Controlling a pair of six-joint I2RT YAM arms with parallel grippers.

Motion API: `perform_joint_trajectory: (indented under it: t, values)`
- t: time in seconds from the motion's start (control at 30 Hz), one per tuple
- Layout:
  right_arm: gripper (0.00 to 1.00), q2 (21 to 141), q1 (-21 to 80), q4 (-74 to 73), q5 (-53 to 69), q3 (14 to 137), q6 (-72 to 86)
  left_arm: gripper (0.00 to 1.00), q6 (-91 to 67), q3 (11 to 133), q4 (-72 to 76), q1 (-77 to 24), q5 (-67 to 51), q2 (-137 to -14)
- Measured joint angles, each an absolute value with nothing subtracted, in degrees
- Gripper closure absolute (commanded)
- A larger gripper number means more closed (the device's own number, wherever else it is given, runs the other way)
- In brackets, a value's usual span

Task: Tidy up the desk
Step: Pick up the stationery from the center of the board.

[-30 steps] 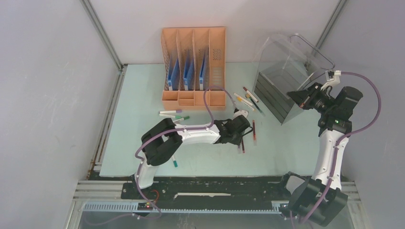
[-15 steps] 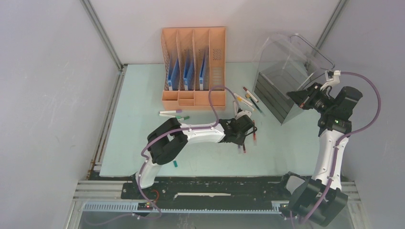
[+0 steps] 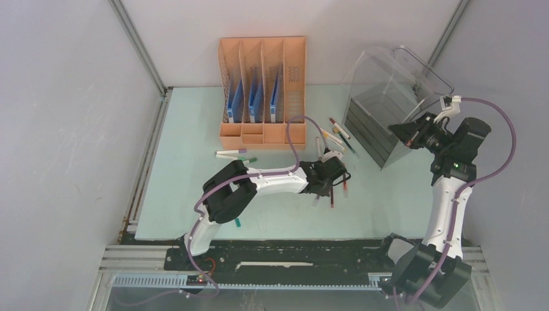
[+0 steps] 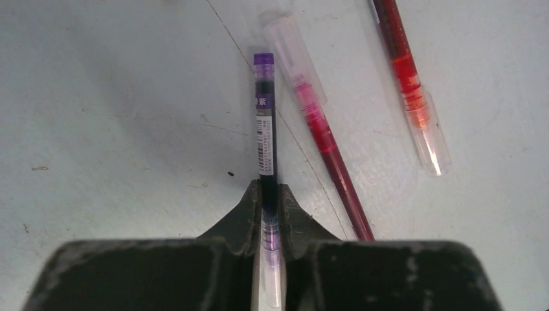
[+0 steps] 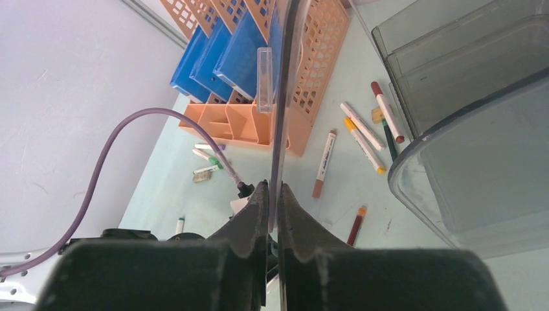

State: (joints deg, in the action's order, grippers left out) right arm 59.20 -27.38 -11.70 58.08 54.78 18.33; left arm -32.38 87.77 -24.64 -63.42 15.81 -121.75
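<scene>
Left gripper (image 4: 270,194) clamps the purple pen (image 4: 265,110), a red pen (image 4: 330,149) at its 3 o'clock; right gripper (image 5: 274,191) pinches the clear bin lid (image 5: 283,97)

Robot lab cell, grey walls (image 3: 65,129), railed desk (image 3: 188,188)

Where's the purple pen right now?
Left wrist view: the purple pen is pinched in the left gripper, just left of a clear-capped red pen on the desk, in front of the orange rack.

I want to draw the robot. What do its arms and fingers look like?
The left arm and right arm have white links and chunky black joints, each with a looping purple cable. The left gripper and right gripper have black, scuffed, wedge-shaped fingers.
</scene>
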Motion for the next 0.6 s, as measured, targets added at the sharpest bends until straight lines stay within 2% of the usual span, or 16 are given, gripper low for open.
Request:
perform_joint_trajectory:
  t: [0.17,0.6]
  values:
    - [0.89,59.0,-27.4,-11.8,58.0,54.8,18.3,1.0,-32.1,87.1,-24.1,-63.5,16.8,-121.4]
    - [0.89,58.6,-27.4,-11.9,58.0,54.8,18.3,1.0,-27.5,69.8,-15.2,-60.8,15.6,-108.2]
